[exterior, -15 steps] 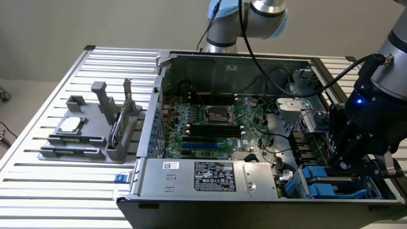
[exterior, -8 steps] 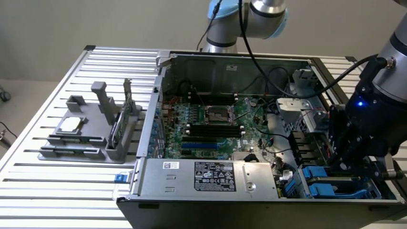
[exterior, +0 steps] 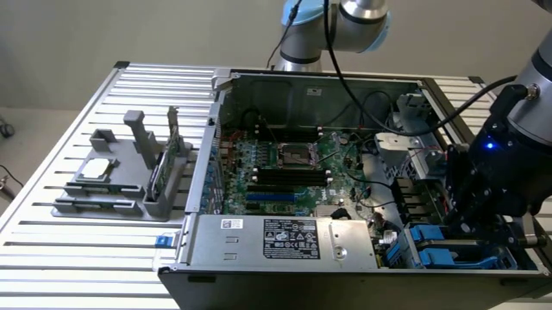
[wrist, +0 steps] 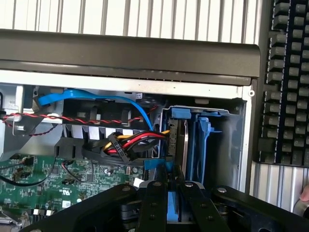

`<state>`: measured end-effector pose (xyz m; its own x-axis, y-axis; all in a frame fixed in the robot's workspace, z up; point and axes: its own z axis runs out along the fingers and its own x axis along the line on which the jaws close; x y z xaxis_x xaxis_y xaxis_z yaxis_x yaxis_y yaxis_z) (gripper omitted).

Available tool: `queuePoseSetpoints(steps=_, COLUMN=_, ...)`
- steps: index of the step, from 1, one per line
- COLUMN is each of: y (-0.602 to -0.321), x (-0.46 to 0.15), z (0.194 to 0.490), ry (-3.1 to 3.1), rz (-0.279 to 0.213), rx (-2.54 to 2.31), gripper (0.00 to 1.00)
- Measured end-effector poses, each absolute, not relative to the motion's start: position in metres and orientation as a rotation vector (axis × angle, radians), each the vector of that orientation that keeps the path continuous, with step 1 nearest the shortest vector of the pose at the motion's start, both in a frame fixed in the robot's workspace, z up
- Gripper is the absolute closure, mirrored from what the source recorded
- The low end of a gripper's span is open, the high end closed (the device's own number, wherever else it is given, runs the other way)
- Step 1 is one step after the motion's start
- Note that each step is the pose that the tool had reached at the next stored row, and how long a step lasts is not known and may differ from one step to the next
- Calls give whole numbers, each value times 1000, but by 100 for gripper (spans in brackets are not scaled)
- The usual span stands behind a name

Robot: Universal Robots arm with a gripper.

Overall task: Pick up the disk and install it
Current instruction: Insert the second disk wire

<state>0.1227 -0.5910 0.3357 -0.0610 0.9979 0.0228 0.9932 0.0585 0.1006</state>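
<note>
One end effector (wrist: 170, 193) clamps the disk (wrist: 175, 145) edge-on in blue bay (wrist: 205, 137), disk mostly hidden.

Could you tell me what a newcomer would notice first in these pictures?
Probably the open computer case on the slatted table, its green motherboard exposed. Next, the black gripper lowered into the corner at the exterior view's right, over the blue drive bays.

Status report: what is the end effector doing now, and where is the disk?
End effector closed on the disk, edge-on. Disk over blue drive bay, corner of the computer case. Cable bundle close beside.
</note>
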Motion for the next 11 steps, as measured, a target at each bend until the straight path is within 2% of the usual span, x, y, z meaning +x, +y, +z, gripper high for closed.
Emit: queuePoseSetpoints(steps=11, y=-594, x=123, z=333, ry=2252, rz=151, rx=2121, gripper=84)
